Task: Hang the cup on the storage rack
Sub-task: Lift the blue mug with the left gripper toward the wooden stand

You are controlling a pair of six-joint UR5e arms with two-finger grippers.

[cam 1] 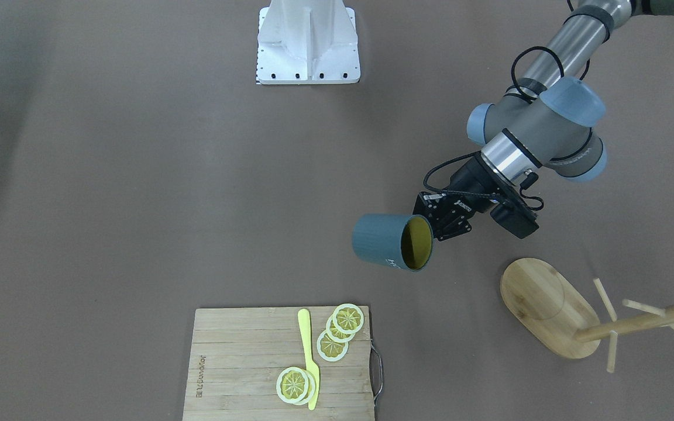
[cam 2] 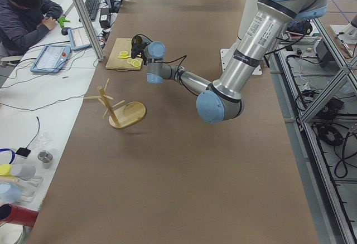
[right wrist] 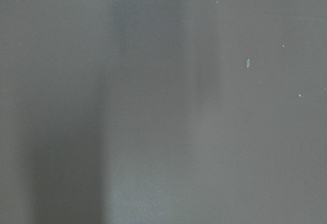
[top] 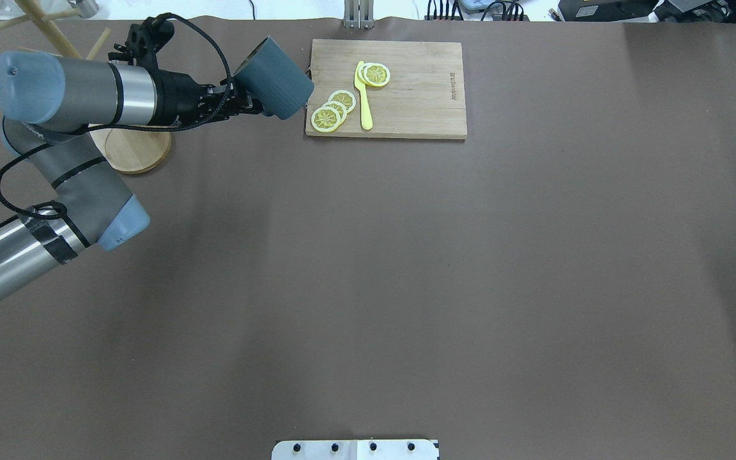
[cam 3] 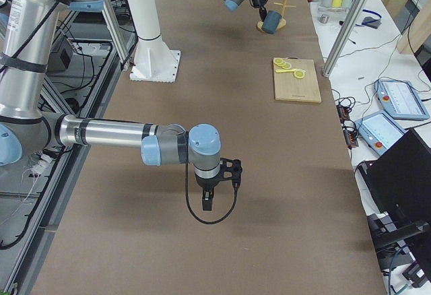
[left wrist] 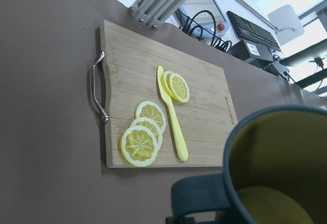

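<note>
1. The cup (cam 1: 381, 241) is slate-blue outside and mustard-yellow inside, with white lettering near the rim; it hangs tipped on its side above the table (cam 1: 138, 204).
2. The left gripper (cam 1: 443, 225) is clenched on the cup at its handle (left wrist: 199, 198), with the mouth facing the gripper; I cannot tell the right gripper's (cam 3: 207, 204) state.
3. The storage rack (cam 1: 539, 298) stands near on one side and the cutting board (cam 1: 243, 362) on the other; the table's far edge is close.

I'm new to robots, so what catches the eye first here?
A slate-blue mug with a mustard-yellow inside, tipped on its side in the left gripper, hangs between a light bamboo mug tree and a slatted wooden cutting board. On that board lie yellow lemon slices and a yellow knife.
</note>
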